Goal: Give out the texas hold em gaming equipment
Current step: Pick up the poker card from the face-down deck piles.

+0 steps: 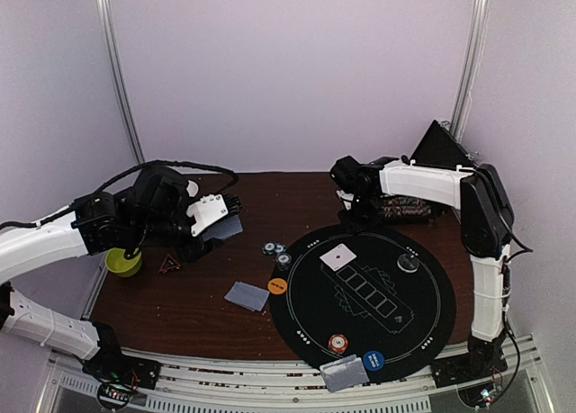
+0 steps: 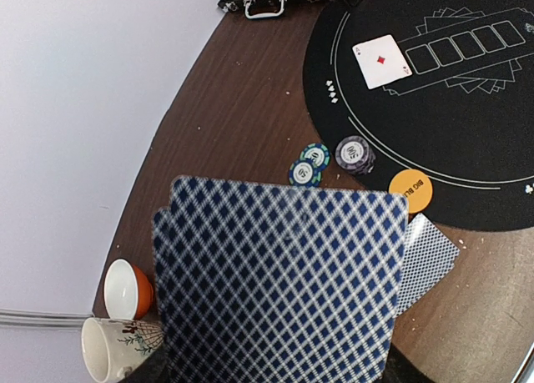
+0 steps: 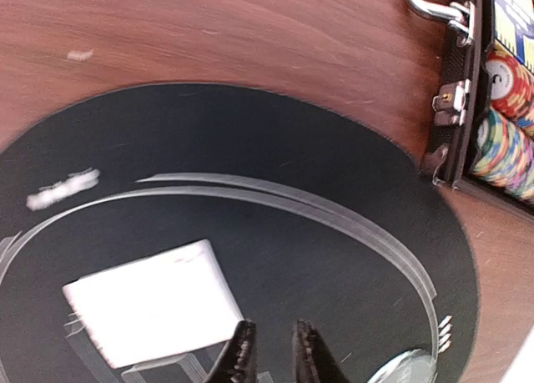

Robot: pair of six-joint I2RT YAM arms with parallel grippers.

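Left arm (image 1: 36, 242) and right arm (image 1: 432, 181) are white-shelled with black joints and cables (image 1: 180, 166); right claw (image 3: 273, 326) is black.

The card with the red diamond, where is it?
In the top view, the face-up card lies on the round black mat, beside the far left end of its row of printed boxes, right of the loose poker chips.

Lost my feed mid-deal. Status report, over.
Left pincer shut on card stack, raised over the table. Right pincer slightly open, empty, above mat beside face-up card. Chips and orange disc at mat's left edge.
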